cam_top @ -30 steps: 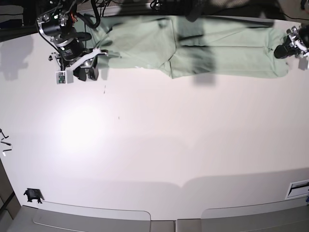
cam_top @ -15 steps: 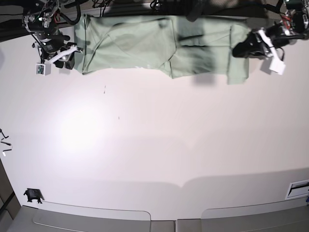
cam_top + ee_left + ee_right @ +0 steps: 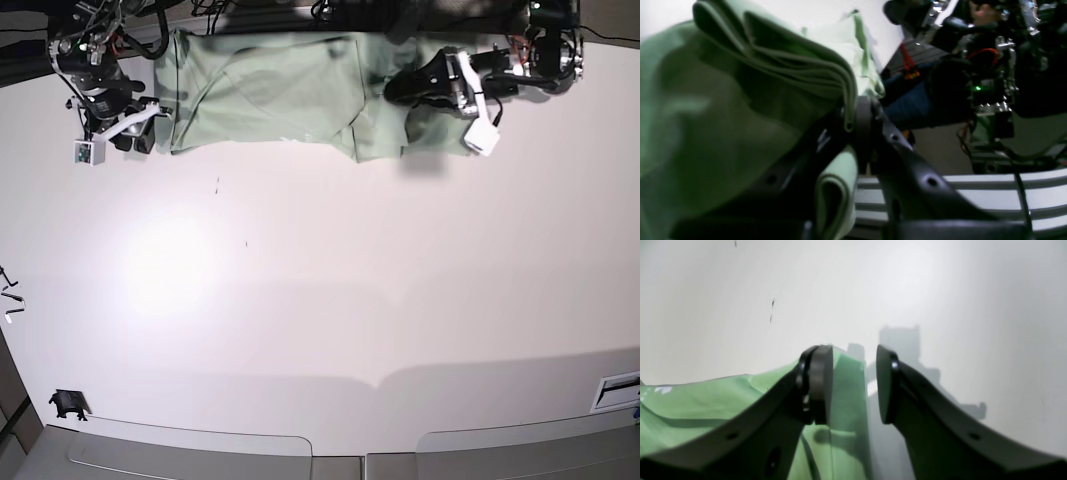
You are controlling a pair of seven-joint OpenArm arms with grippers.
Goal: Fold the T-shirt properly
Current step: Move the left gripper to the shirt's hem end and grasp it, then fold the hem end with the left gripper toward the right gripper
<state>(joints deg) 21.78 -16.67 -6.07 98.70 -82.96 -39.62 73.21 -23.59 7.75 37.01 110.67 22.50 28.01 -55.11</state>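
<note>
The pale mint-green T-shirt [image 3: 270, 95] lies along the table's far edge, folded into a band. My left gripper [image 3: 395, 90] is shut on the shirt's right end and holds it doubled back over the shirt's middle. In the left wrist view the fabric [image 3: 706, 116] hangs in several layers, pinched in that gripper [image 3: 853, 130]. My right gripper [image 3: 135, 140] is open beside the shirt's left end. In the right wrist view its fingers [image 3: 816, 383] stand apart, over the shirt's edge [image 3: 846, 400], with the gripper [image 3: 853, 386] holding nothing.
The white table [image 3: 320, 280] stretches toward the front. A small black object [image 3: 68, 403] sits at the front left, small metal bits [image 3: 8, 300] at the left edge, a slot [image 3: 615, 390] at the front right. Cables and equipment crowd the far edge.
My left gripper has carried the shirt's right end leftward over its middle, so the shirt is much shorter. My right gripper drew back left of the shirt, then stayed put.
</note>
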